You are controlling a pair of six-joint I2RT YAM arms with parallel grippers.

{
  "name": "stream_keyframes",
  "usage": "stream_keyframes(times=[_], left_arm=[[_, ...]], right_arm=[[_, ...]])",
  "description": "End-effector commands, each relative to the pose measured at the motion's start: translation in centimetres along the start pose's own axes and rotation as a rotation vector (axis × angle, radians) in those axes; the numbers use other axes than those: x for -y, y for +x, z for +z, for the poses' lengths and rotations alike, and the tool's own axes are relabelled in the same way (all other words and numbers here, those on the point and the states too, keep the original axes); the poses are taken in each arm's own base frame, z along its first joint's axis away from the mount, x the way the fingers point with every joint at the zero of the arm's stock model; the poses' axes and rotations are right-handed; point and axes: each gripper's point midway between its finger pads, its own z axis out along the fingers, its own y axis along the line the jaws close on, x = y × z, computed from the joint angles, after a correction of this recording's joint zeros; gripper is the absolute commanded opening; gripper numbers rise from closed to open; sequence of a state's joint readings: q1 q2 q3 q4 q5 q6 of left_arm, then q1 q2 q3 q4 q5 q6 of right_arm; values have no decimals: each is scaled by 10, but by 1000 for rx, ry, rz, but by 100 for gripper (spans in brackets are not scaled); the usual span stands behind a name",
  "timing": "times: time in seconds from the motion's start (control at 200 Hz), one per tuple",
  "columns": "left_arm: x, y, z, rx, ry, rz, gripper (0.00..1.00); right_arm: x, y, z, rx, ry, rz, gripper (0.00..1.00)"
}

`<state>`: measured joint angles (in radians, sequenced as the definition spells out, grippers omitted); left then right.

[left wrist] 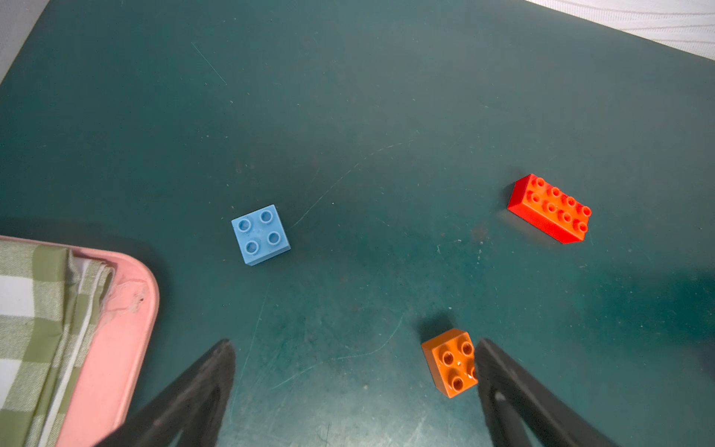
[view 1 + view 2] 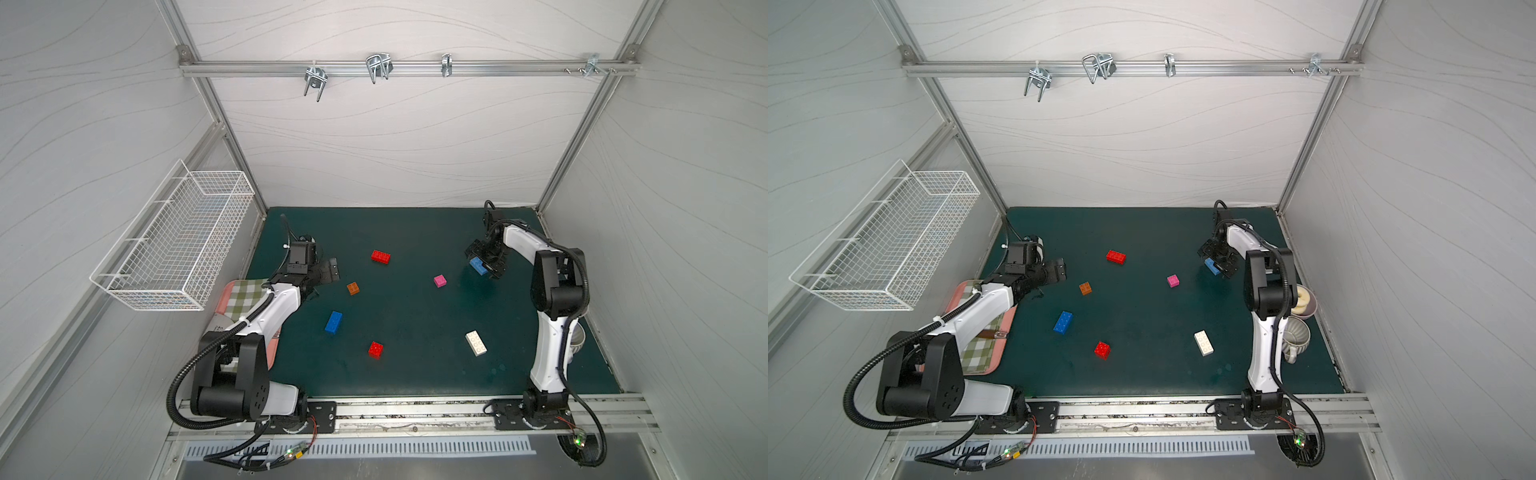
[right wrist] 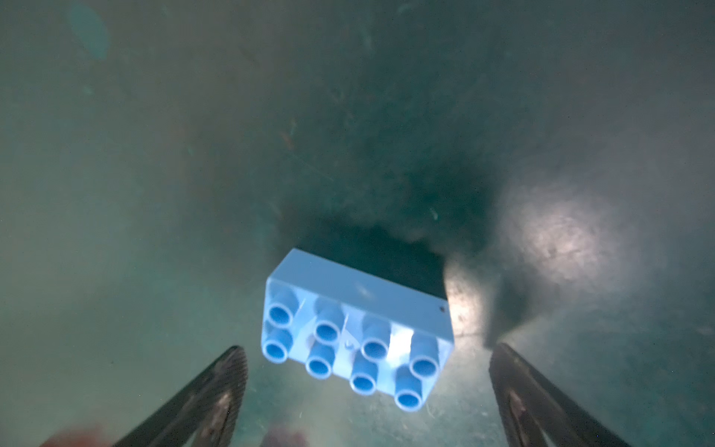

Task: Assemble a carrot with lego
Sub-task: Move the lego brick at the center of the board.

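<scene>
While apart toward opposite mat point(image 2: 415, 374) sides, both jaws wide open, lego point(image 2: 380, 256) between.

Dark green mat point(image 2: 415, 374), bricks scattered.
Lying apart on it: long red brick point(image 2: 380, 256), small red brick point(image 2: 375, 349), blue brick point(image 2: 333, 321), orange brick point(image 2: 353, 288), pink brick point(image 2: 439, 281), white brick point(image 2: 476, 343) and pale blue square brick point(image 1: 260, 234). A second blue brick point(image 3: 360, 309), blurred, seems to rest there too. Pink tray point(image 1: 116, 348) sits at the left edge.

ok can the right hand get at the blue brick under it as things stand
Probably yes: the right hand hangs open over the blue brick. Its fingers stand either side of it, apparently not touching, with nothing else between them.
</scene>
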<state>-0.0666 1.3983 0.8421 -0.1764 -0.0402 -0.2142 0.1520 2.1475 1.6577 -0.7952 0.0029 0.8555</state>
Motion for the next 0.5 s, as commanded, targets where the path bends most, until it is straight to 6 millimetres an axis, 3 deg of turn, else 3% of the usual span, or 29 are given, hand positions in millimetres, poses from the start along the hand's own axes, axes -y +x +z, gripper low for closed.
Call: stream_keyframes(times=[0.0,0.135,0.25,0.495], left_arm=[[7,-19,-1,38,16,-7,97],[7,-17,2,29,19,-14,97],[8,-16,3,21,20,-18,97],[9,-12,2,9,24,-22,97]], right_arm=[[6,0,6,-21,43,33,99],[9,0,11,-32,72,23,95],[12,2,13,-35,81,20,79],[16,11,16,-68,84,-6,57]])
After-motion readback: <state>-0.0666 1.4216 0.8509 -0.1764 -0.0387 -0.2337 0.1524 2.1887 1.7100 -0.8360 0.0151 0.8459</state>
